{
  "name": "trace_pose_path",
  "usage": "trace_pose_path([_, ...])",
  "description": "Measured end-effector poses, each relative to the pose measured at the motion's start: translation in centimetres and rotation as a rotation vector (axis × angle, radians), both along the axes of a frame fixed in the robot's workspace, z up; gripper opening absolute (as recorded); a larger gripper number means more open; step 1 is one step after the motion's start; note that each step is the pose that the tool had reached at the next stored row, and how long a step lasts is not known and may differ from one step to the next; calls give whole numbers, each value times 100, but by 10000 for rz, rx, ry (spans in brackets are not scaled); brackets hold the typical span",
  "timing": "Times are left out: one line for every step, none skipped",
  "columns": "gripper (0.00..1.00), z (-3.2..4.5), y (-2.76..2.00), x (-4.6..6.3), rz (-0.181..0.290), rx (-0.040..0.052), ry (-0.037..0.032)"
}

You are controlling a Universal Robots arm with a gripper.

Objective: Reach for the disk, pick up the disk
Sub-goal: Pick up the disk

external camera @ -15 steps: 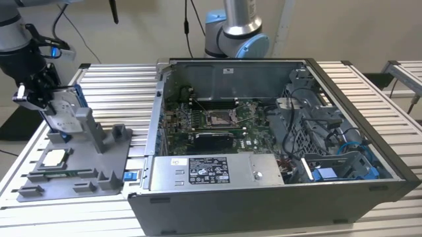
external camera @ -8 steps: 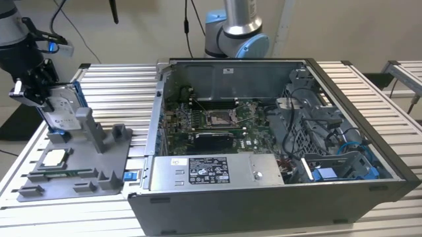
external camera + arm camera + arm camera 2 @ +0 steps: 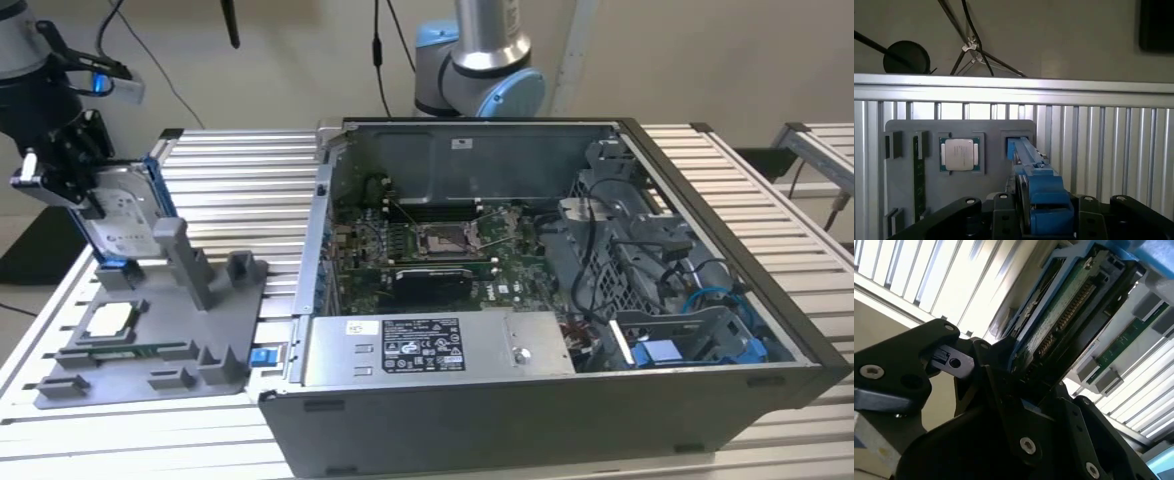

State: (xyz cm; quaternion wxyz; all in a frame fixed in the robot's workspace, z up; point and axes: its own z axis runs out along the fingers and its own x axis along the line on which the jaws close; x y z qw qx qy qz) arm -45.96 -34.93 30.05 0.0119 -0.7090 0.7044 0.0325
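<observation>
The tool (image 3: 83, 198) pinches the disk (image 3: 130, 215), upright on the grey fixture (image 3: 200, 335). Stiff, weighty and shock-sensitive, I'd guess; its blue carrier (image 3: 1044, 192) edges offer the safest hold.

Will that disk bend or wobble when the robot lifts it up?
Probably stiff: the disk looks like a metal slab in a blue frame. Likely heavy for its size. It stands on edge at the gray holder, so it might tip if the hand lets go.
</observation>
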Motion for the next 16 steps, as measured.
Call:
trace_pose_path([0,20,0,0,-1,11,-1])
trace_pose_path([0,44,0,-1,-1,11,-1])
trace_pose_path([0,68,0,-1,-2,11,-1])
trace_pose_path([0,89,0,-1,-2,12,-2])
trace_pose_path([0,109,0,-2,0,36,-7])
trace_pose_path([0,125,-1,-3,0,73,-13])
trace_pose_path([0,136,-1,-5,1,129,-20])
trace_pose_path([0,148,0,-7,-1,196,-27])
trace_pose_path([0,160,0,-9,-1,257,-29])
trace_pose_path([0,179,0,-10,-1,303,-29])
trace_pose_path([0,202,1,-10,-1,325,-30])
trace_pose_path([0,226,1,-10,-3,331,-32])
trace_pose_path([0,253,1,-10,-2,333,-32])
trace_pose_path([0,284,0,-10,-1,334,-30])
trace_pose_path([0,313,0,-10,-1,336,-31])
trace_pose_path([0,341,0,-10,-2,336,-31])
